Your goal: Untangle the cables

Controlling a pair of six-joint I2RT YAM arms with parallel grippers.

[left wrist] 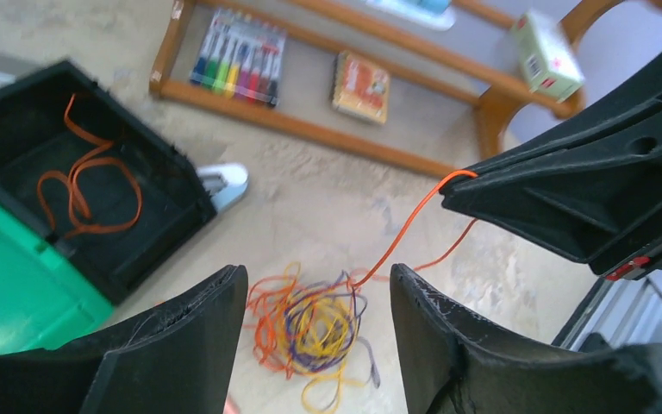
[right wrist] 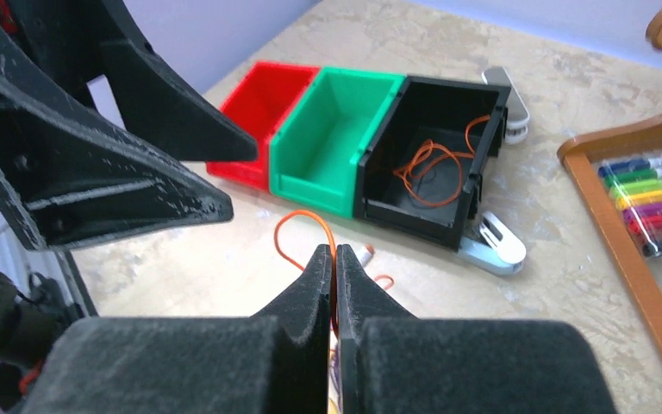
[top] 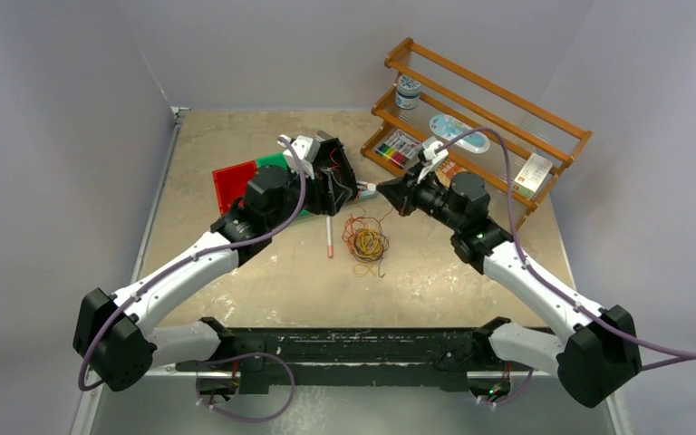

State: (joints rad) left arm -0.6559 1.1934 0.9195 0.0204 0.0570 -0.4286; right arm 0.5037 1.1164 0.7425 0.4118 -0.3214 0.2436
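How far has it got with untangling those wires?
One wire already lies in the black bin. The right hand is pinching an orange strand that leads out of the tangle; the left hand hangs open above it. The tangle itself, orange, yellow and dark, is left to sort.

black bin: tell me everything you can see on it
The black bin is an open-topped rectangular box, plastic by the look. It stands upright on the table, last in a row and set against the green bin. One loose orange wire lies coiled inside. A white stapler-like thing lies at its near corner.
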